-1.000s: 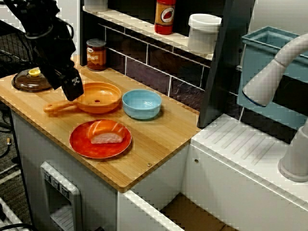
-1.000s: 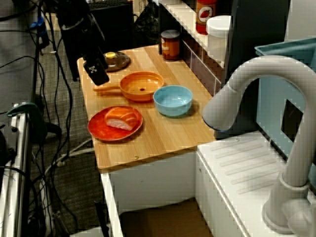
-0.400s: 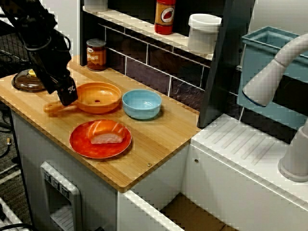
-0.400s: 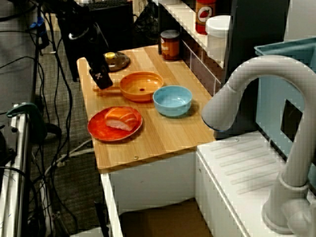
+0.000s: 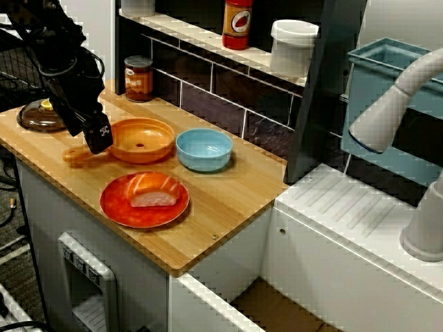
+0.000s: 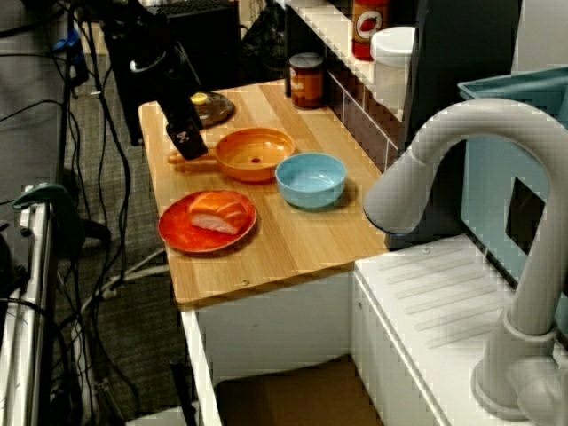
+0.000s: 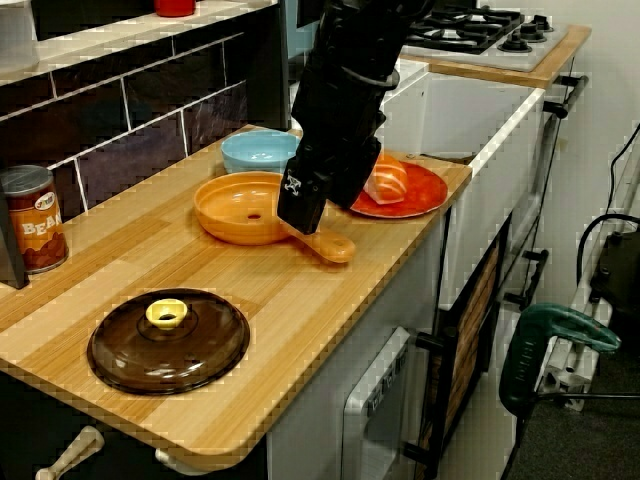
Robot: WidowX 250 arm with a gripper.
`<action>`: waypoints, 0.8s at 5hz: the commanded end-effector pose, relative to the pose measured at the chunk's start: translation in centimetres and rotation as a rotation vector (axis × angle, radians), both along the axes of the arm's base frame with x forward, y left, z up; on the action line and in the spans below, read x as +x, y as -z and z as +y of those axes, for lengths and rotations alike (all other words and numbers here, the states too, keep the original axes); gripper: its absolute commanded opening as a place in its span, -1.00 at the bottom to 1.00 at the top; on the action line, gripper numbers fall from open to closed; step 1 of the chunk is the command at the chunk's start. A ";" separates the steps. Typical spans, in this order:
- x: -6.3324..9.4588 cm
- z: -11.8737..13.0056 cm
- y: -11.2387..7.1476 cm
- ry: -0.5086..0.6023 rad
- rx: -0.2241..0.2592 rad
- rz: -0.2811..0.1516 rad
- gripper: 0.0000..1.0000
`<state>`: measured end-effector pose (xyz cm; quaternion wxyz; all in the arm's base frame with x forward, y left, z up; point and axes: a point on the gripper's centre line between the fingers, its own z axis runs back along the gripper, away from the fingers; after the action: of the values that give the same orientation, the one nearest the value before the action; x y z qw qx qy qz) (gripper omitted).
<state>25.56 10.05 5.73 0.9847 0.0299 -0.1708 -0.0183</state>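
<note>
My black gripper (image 5: 99, 138) (image 6: 188, 144) (image 7: 300, 212) hangs low over the counter. Its tip stands where the handle (image 7: 335, 245) joins the orange pan (image 5: 142, 140) (image 6: 256, 153) (image 7: 240, 208). In the view from the counter's end the handle sticks out from under the tip. The fingers show as one dark block, so I cannot tell whether they grip the handle. A blue bowl (image 5: 204, 149) (image 7: 258, 150) stands beside the pan. In front of them is a red plate (image 5: 114, 204) (image 6: 177, 235) carrying a piece of salmon sushi (image 5: 154, 190) (image 7: 388, 180).
A brown lid with a yellow knob (image 5: 38, 116) (image 7: 168, 340) lies at the counter's end, and a can (image 5: 138, 78) (image 7: 30, 220) stands by the tiled wall. A red bottle (image 5: 237, 23) and a white container (image 5: 293, 47) sit on the shelf. A grey faucet (image 5: 394, 104) rises over the sink.
The gripper has come down and slightly toward the counter's end, settling at the pan's handle. Pan, bowl, plate and lid have not moved.
</note>
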 end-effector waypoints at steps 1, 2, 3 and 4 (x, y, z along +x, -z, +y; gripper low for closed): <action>0.0 0.5 0.4 -0.010 0.025 -0.021 1.00; 0.2 0.5 0.9 -0.014 0.030 -0.015 1.00; 0.2 0.5 1.0 -0.014 0.028 -0.011 1.00; 0.2 0.5 1.4 -0.014 0.032 -0.005 1.00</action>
<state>25.78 10.10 3.99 0.9859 0.0419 -0.1613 -0.0115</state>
